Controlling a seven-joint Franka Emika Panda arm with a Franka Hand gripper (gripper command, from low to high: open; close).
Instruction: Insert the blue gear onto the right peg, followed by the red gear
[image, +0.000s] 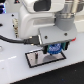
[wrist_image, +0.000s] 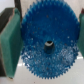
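My gripper is clenched on the blue gear. In the wrist view the green pads press against its toothed rim from opposite sides, and the gear fills almost the whole picture, its centre hole facing the camera. In the exterior view the gear hangs just above the dark base plate, toward the plate's end on the exterior view's right. The red gear seems to show only as a sliver past the gripper's right side in the exterior view, so it waits for later.

I judge this to be the insertion of the first gear. I cannot see the peg: my own body and the gear hide it, and the hole shows only a blurred pale spot that may or may not be the peg tip. To do this well, I would keep the gear level, centre the hole over the peg before descending, and lower slowly and straight. If it resists, I should ease off and correct sideways, not push. I should release only once the gear sits flat on the plate.
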